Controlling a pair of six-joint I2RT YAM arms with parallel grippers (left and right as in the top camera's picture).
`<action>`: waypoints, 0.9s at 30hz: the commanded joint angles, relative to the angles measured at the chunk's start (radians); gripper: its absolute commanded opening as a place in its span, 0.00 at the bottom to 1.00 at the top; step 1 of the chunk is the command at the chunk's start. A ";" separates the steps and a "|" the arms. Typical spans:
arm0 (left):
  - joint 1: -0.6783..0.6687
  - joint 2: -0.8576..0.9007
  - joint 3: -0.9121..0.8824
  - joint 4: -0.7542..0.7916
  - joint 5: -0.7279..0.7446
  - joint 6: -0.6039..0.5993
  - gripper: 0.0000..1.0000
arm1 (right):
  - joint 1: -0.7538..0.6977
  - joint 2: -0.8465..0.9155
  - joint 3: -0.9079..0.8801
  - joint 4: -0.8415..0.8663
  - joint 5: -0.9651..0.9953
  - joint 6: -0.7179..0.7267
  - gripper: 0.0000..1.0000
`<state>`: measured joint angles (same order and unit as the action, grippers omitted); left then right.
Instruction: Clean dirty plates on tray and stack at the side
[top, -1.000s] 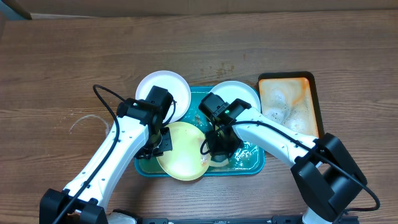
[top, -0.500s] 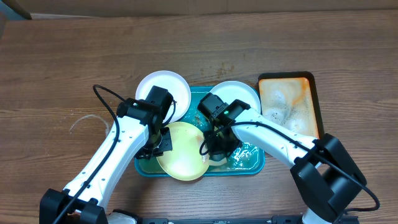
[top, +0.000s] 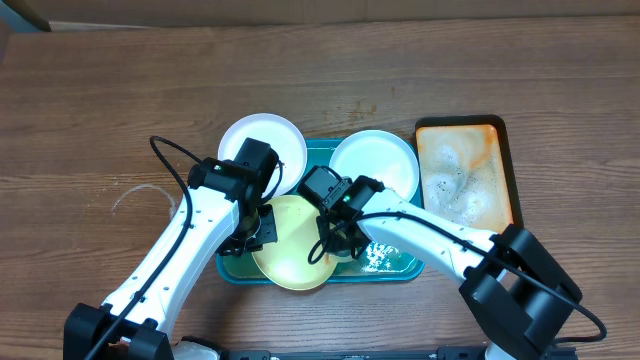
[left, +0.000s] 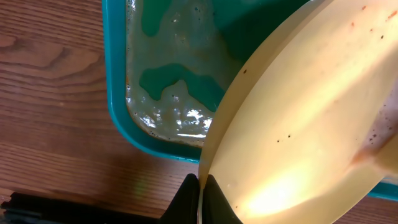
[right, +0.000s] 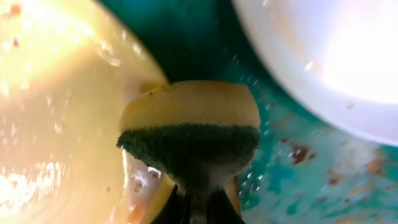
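The pale yellow-green plate (top: 285, 250) stands tilted over the front left of the teal tray (top: 232, 275). My left gripper (top: 256, 228) is shut on its left rim; in the left wrist view the fingers (left: 186, 202) pinch the plate (left: 298, 124) edge above the tray (left: 115, 106). My right gripper (top: 335, 243) is shut on a yellow sponge with a dark green scrub side (right: 189, 130), pressed at the yellow-green plate (right: 56, 106). Two white plates lean on the tray's far rim, one at the left (top: 262, 148) and one at the right (top: 375, 163).
A smaller orange-brown tray (top: 465, 170) with foamy water lies right of the teal tray. Murky foamy water (left: 168, 93) covers the teal tray's floor. A thin clear loop (top: 135, 195) lies on the wooden table to the left.
My right gripper has moved left with the sponge onto the yellow-green plate, uncovering more of the right white plate. The left arm has not moved.
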<state>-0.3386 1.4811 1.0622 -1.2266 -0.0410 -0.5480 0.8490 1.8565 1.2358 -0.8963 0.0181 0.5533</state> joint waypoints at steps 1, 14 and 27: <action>0.003 -0.004 0.021 0.000 0.008 0.006 0.04 | -0.019 0.001 -0.006 0.022 0.076 0.028 0.04; 0.003 -0.004 0.021 0.002 0.008 0.006 0.04 | -0.063 -0.051 0.021 -0.029 0.116 0.158 0.04; 0.003 -0.004 0.166 -0.042 -0.209 0.002 0.04 | -0.338 -0.352 0.030 -0.163 0.113 0.031 0.04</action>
<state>-0.3386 1.4815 1.1217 -1.2549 -0.1322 -0.5480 0.5892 1.5532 1.2438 -1.0336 0.1127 0.6518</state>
